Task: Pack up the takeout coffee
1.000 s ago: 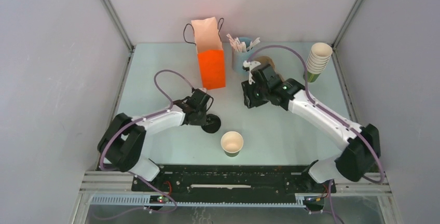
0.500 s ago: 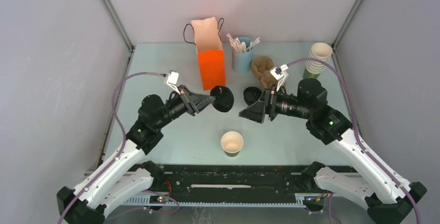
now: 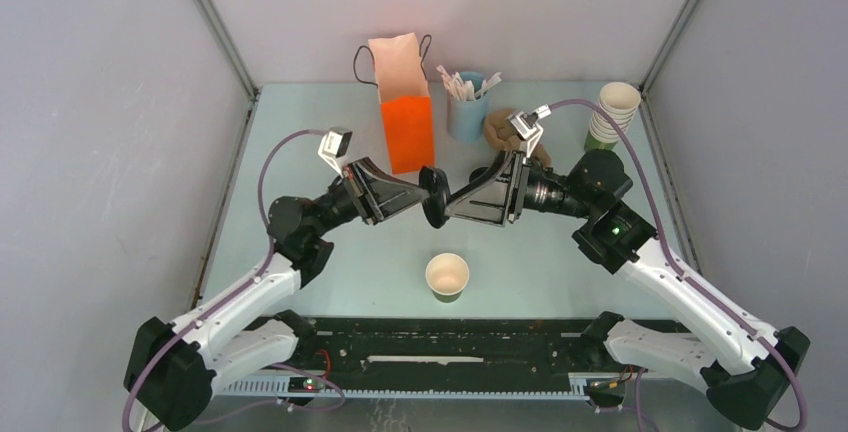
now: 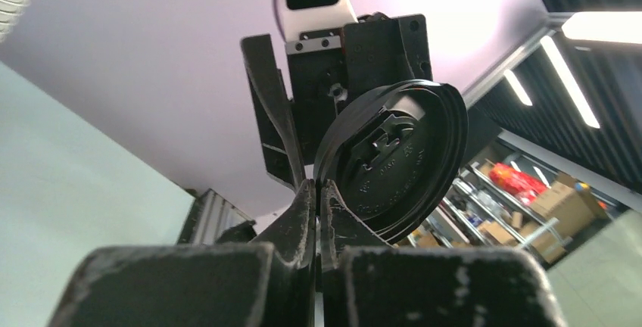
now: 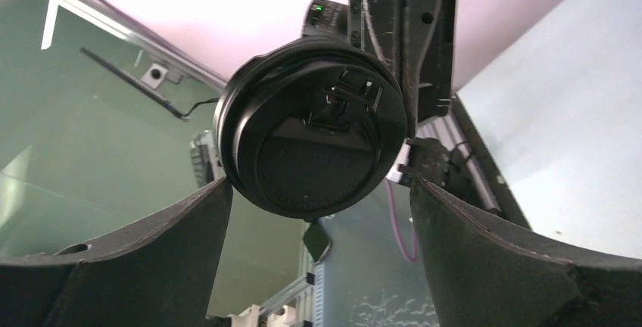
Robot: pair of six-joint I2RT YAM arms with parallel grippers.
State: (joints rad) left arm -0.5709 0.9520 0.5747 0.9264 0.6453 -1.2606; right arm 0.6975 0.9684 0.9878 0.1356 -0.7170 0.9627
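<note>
Coffee lid looks light and bendy above the cup; left claw pinches its rim, right claw gapes beside it.

Your left arm: extends from lower left toward frame centre.
Your left gripper: pinched tight on the black lid at its rim.
Your right arm: extends from lower right toward centre.
Your right gripper: fingers spread wide either side of that lid.
</note>
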